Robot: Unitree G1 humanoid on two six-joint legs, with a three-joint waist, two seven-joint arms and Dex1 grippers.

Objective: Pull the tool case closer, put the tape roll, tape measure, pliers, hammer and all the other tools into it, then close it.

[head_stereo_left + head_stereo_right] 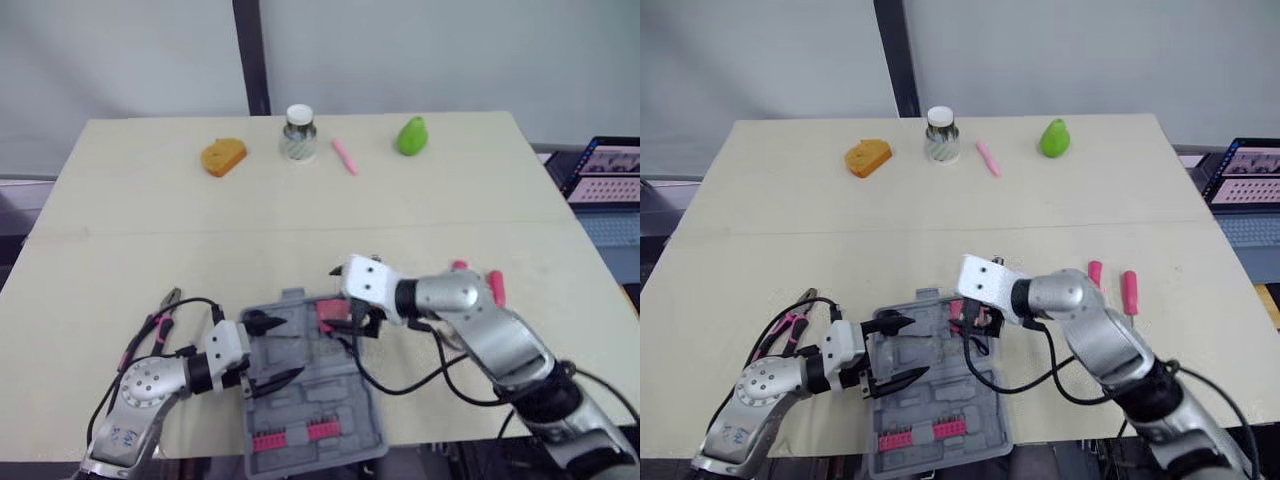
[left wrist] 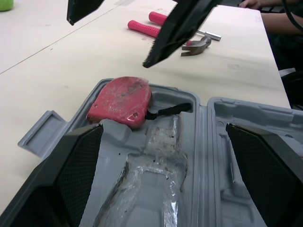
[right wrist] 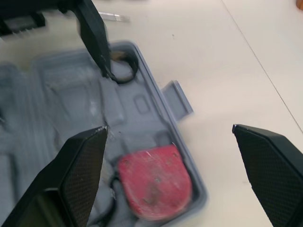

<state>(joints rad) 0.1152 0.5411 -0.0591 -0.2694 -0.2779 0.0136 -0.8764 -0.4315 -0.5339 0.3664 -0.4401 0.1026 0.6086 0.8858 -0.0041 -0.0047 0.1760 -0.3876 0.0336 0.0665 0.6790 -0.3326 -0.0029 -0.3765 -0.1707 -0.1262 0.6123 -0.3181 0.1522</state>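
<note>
Beige table [image 1: 120, 200] before a grey wall, with a laptop [image 1: 605, 175] off its right edge.

- Left gripper [image 1: 293, 347]: forearm lies low along the near left of the table, wrist pointing right. The fingers are spread apart and empty, hovering over the left side of the case.
- Right gripper [image 1: 352, 325]: elbow bent and forearm reaching leftward. The fingers are wide apart with nothing between them, poised just above the case's far right corner.
- Tool case [image 1: 310, 400]: grey moulded plastic, lying open and flat at the near edge, left of centre. Pink bit rows [image 1: 290, 437] sit in the near half.
- Tape measure [image 3: 155, 182]: red, seated in the far right compartment.
- Pliers [image 1: 160, 312]: pink-handled, near the left corner, beside the left arm.
- Hammer [image 2: 195, 45] and another pink-handled tool [image 2: 158, 18]: right of the case.
- Far edge: orange object [image 1: 223, 157], lidded jar [image 1: 298, 133], pink stick [image 1: 344, 155], green pear shape [image 1: 411, 135].
- The mid-table band lies bare.
</note>
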